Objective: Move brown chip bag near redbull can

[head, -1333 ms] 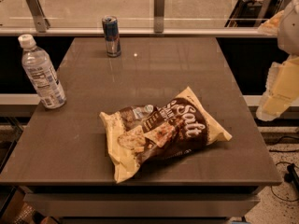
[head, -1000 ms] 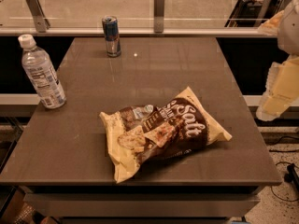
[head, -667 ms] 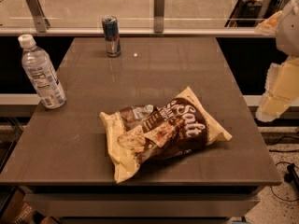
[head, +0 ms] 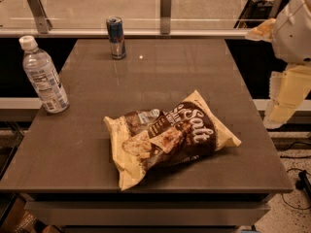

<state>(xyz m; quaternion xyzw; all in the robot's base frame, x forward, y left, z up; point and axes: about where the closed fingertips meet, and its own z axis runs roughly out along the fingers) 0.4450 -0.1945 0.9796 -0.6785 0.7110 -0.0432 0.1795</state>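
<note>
The brown chip bag lies flat on the dark table, near its front edge and a little right of centre. It has cream-yellow ends and white "Salt" lettering. The redbull can stands upright at the table's far edge, left of centre, well apart from the bag. My gripper hangs off the arm at the right edge of the camera view, beyond the table's right side and clear of both objects. It holds nothing that I can see.
A clear plastic water bottle with a white cap stands upright at the table's left edge. A glass barrier with metal posts runs behind the table. Cables lie on the floor at the lower right.
</note>
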